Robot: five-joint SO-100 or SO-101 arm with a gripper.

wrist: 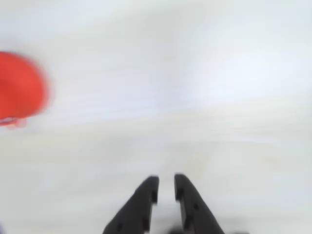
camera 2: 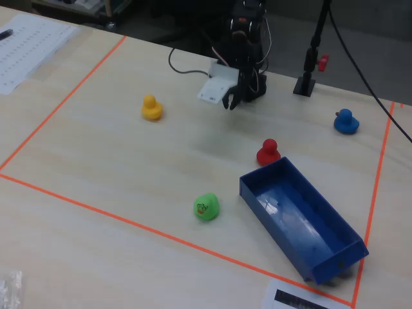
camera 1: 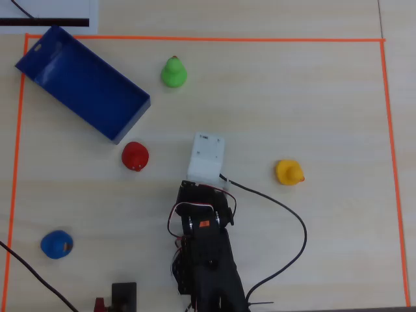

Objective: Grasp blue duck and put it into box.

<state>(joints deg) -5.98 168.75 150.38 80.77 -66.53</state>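
In the overhead view, the blue duck (camera 1: 56,245) sits at 9 o'clock from the arm's base, well apart from the box (camera 1: 81,83) at 11. The gripper (wrist: 166,186), nearly closed and empty, hangs nearer the red duck (camera 1: 135,156), which risks a wrong grab.

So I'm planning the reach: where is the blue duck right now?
In the overhead view the blue duck sits at the lower left, inside the orange tape, below the red duck and far from the box.

place: robotics lab bench | evidence: orange tape border (camera 1: 208,39) around toy ducks, camera stand (camera 2: 312,51) beside arm (camera 2: 244,45)
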